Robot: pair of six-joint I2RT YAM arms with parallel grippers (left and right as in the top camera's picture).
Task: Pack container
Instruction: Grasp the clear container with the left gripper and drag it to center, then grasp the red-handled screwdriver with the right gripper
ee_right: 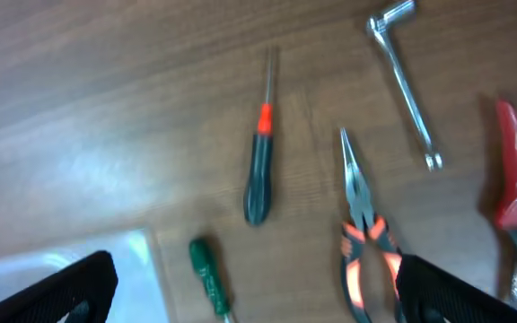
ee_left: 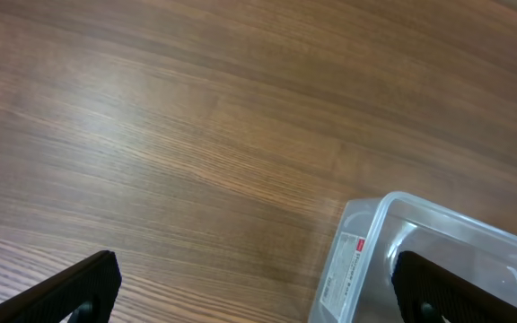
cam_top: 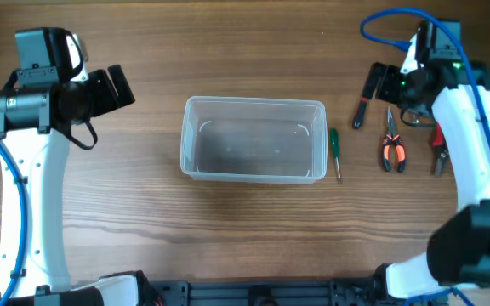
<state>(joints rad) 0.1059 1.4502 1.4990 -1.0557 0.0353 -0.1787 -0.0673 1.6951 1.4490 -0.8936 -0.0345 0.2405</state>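
Note:
The container [cam_top: 253,102], a clear plastic tub, stands empty at the table's middle. Its corner also shows in the left wrist view [ee_left: 375,235] and the right wrist view [ee_right: 61,256]. My left gripper [cam_top: 117,88] is open and empty, in the air left of the tub; the left wrist view [ee_left: 258,296] shows its fingers wide apart. My right gripper [cam_top: 383,82] is open and empty above the tools right of the tub, as the right wrist view [ee_right: 258,301] also shows.
A green screwdriver [cam_top: 334,153] [ee_right: 207,274] lies beside the tub's right wall. Further right lie a dark screwdriver with an orange collar [cam_top: 361,106] [ee_right: 258,179], orange-handled needle-nose pliers [cam_top: 391,149] [ee_right: 362,233], an L-shaped metal wrench [ee_right: 407,81] and red-handled pliers [cam_top: 438,149] [ee_right: 514,179].

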